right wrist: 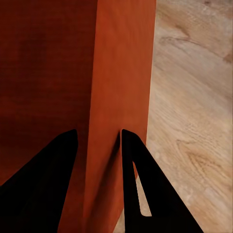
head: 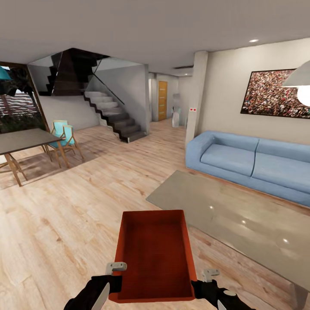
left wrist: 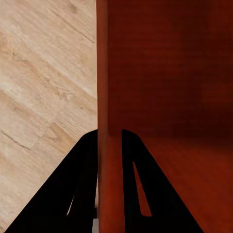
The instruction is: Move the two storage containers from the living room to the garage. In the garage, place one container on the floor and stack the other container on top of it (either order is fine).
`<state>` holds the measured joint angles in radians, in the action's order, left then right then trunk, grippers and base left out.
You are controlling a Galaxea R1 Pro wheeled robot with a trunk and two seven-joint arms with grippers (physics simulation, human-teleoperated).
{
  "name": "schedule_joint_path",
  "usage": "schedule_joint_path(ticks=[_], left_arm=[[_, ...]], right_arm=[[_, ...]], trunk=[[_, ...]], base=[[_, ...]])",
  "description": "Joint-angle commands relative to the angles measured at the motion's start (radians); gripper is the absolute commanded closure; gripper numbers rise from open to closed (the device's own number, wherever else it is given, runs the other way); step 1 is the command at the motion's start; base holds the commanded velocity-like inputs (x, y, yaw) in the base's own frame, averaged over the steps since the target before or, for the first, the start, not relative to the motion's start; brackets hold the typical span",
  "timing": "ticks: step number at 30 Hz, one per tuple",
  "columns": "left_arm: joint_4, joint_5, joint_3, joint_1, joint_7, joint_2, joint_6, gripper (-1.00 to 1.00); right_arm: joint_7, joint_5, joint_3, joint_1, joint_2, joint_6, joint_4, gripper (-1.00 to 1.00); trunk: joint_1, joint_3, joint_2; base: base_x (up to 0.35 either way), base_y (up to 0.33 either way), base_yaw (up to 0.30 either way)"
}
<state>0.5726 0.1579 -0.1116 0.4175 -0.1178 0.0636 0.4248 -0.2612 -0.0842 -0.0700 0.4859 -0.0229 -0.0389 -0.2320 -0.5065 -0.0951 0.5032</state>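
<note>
One red-orange open-top storage container [head: 153,254] hangs low in front of me over the living room's wood-plank flooring [head: 86,193]. My left gripper [head: 115,275] is shut on its left wall, and my right gripper [head: 203,279] is shut on its right wall. In the left wrist view the black fingers [left wrist: 82,184] straddle the thin wall [left wrist: 109,73], with my left gripper [left wrist: 109,133] pinching it. The right wrist view shows the same hold, my right gripper [right wrist: 97,132] on the opposite wall [right wrist: 116,63]. The bin is empty. The garage is out of view.
A glass coffee table [head: 241,215] stands close on the right, with a blue sofa [head: 254,161] behind it. A dining table [head: 21,140] and chair [head: 64,135] are at the left. Stairs [head: 116,114] and a hallway with an orange door [head: 162,101] lie ahead.
</note>
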Motion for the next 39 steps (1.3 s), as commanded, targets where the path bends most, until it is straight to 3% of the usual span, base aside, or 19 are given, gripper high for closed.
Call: schedule_joint_path(ticks=[1,9,17,21,39], left_arm=[[0.004,-0.02,0.004,0.001,-0.014,-0.004,-0.035,1.0],[0.004,-0.02,0.004,0.001,-0.014,-0.003,-0.035,1.0],[0.004,-0.021,0.017,0.001,-0.014,-0.004,-0.035,1.0],[0.004,-0.021,0.034,0.001,-0.014,-0.005,-0.035,1.0],[0.004,-0.021,0.036,0.001,-0.014,-0.004,-0.035,1.0]], right_arm=[[-0.001,-0.003,-0.009,0.0,-0.002,-0.004,0.003,1.0],[-0.001,-0.003,-0.005,0.0,-0.002,-0.003,0.003,1.0],[-0.001,-0.003,-0.006,0.0,-0.002,-0.001,0.003,1.0],[-0.001,-0.003,-0.007,0.0,-0.002,-0.001,0.003,1.0],[-0.002,-0.002,-0.007,0.0,-0.002,-0.002,0.003,1.0]], trunk=[[-0.001,-0.002,0.002],[-0.001,-0.002,0.002],[-0.001,-0.002,0.002],[-0.001,0.001,0.002],[-0.001,0.004,0.002]], base=[[0.334,0.0,0.0],[0.307,0.029,0.02],[0.01,0.003,0.208],[0.0,0.0,0.033],[0.0,0.0,0.001]])
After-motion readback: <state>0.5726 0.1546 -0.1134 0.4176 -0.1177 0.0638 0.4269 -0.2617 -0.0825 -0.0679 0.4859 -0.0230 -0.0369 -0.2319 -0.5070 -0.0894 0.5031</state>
